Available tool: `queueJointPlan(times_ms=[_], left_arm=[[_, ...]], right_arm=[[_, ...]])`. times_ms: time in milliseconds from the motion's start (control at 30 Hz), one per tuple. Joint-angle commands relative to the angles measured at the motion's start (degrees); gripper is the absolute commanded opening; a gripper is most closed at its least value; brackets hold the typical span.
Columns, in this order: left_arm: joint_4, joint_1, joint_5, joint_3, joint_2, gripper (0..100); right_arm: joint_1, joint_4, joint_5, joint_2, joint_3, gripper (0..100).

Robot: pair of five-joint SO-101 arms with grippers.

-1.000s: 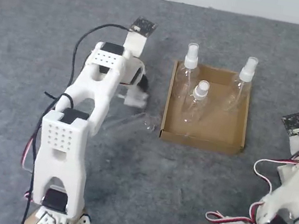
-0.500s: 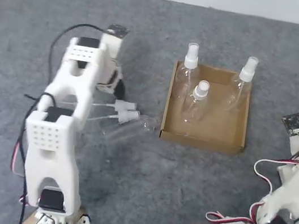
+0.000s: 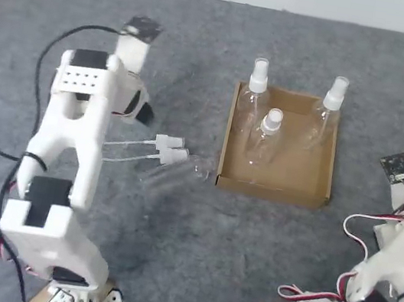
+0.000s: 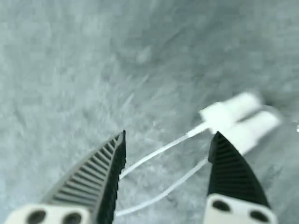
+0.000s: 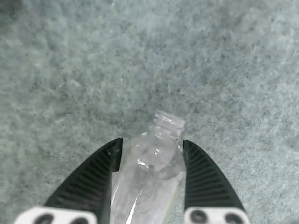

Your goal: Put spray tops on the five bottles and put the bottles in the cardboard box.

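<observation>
Spread wide at left gripper (image 4: 169, 136), above two spray tops (image 4: 238, 114) on carpet (image 4: 70, 56). Clamped at right gripper (image 5: 152, 141) on uncapped bottle (image 5: 154, 161).

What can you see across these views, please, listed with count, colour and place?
box: one, brown, on the carpet.
capped bottles: three, clear with white tops, upright in the box.
loose bottle: one, clear, lying left of the box.
spray tops: two, white, beside the loose bottle.
held bottle: one, clear, uncapped, in the right claw.
carpet: grey, under everything.
left claw: black, open above the spray tops.
right claw: black, shut on the held bottle.
</observation>
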Motion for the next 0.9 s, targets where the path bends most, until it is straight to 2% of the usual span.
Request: queueJointPlan(times_ms=[0, 167, 700, 867], left_arm=[[-1.8, 4.8, -3.7, -0.2, -2.2, 26], [-5.5, 7.2, -4.7, -0.5, 4.4, 22], [-11.1, 7.3, -7.6, -0.6, 13.8, 21], [-12.4, 7.4, -7.6, -0.5, 13.6, 15]], right_arm=[[-0.1, 0.9, 0.4, 0.0, -1.9, 8.4], [0.0, 0.9, 0.5, 0.0, -1.9, 8.2], [-0.1, 0.8, 0.4, 0.0, -1.9, 8.0], [-0.1, 0.9, 0.4, 0.0, -1.9, 8.0]])
